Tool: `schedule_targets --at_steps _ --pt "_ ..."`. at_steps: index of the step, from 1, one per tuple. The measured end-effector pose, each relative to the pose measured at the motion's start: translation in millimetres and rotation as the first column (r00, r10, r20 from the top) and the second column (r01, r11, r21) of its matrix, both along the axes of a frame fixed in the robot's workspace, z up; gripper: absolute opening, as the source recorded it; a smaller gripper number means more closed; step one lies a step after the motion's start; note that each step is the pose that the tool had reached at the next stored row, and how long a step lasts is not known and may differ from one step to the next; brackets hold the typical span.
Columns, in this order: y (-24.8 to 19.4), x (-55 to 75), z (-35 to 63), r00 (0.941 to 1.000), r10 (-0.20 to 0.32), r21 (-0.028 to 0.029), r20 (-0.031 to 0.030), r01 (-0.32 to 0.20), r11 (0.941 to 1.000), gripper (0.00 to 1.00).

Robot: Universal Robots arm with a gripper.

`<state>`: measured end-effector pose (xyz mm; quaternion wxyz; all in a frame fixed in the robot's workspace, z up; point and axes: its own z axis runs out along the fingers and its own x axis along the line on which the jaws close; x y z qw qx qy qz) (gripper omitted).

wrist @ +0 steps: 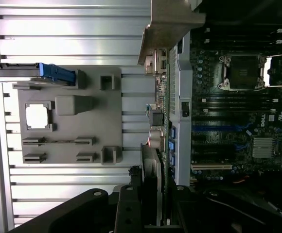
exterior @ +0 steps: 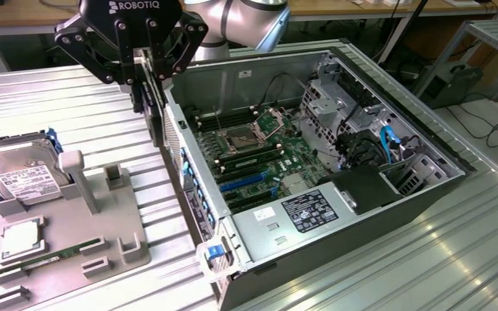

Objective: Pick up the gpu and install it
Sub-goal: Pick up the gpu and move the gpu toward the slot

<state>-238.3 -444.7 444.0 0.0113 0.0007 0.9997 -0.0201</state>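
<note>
We see the arm's black fingers (exterior: 139, 84) clamped on the thin, dark, flat gpu (exterior: 155, 123). It hangs edge-on, long axis roughly level, just outside the open black computer case (exterior: 301, 262), whose blue slots (exterior: 242, 183) lie beyond.

Thin dark gpu (exterior: 155, 123) is held clamped upright, edge-on, just outside the computer case (exterior: 231, 84) wall.

Case wall (exterior: 174, 148) just beside gpu (exterior: 154, 115); blue slots (exterior: 244, 183) unblocked; cables (exterior: 386, 144) crowd exterior view's right.
</note>
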Motion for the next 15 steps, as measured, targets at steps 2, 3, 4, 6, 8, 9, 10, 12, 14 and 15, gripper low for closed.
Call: schedule_targets --at_steps 2,3,4,6,8,9,10,12,14,15 --pt "0.0 2.7 0.0 1.0000 0.000 0.0000 0.0000 0.000 1.0000 0.28" --pt "0.0 4.0 0.0 1.0000 0.000 0.0000 0.0000 0.000 1.0000 0.28" --pt "0.0 6.1 0.0 1.0000 0.000 0.0000 0.0000 0.000 1.0000 0.28" --pt "0.0 8.4 0.0 1.0000 0.000 -0.0001 -0.0001 0.000 1.0000 0.28" --pt "0.0 10.2 0.0 1.0000 0.000 0.0000 0.0000 0.000 1.0000 0.28" --pt "0.0 11.3 0.0 1.0000 0.000 0.0000 0.0000 0.000 1.0000 0.28" --pt "0.0 12.2 0.0 1.0000 0.000 0.0000 0.0000 0.000 1.0000 0.28" --pt "0.0 14.2 0.0 1.0000 0.000 0.0000 -0.0001 0.000 1.0000 0.28" --pt "0.0 16.0 0.0 1.0000 0.000 0.0000 0.0000 0.000 1.0000 0.28" --pt "0.0 17.0 0.0 1.0000 0.000 0.0000 0.0000 0.000 1.0000 0.28"
